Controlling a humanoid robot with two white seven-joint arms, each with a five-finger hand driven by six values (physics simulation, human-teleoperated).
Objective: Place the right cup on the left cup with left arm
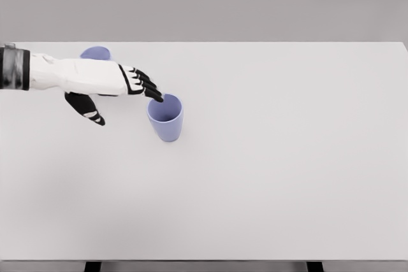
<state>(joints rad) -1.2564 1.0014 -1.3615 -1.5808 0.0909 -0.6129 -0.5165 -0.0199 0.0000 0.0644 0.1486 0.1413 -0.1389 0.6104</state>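
The big white desk [268, 157] is filling most of my view, and I am counting two cups on it. My left arm [57, 74] is reaching in from the left side, white with a dark band near the edge of the picture. My left hand [118, 90] is hanging over the desk with its black fingers [148, 87] stretched out and a little apart, holding nothing. The thumb [86, 109] is pointing down and away from them. My fingertips are sitting right at the rim of one purple cup [166, 118]. This cup is standing upright, open at the top, a bit left of the middle of the desk. The second purple cup [95, 52] is hiding behind my arm near the far edge, so I am seeing only its top part. I cannot tell if my fingertips are touching the near cup's rim.
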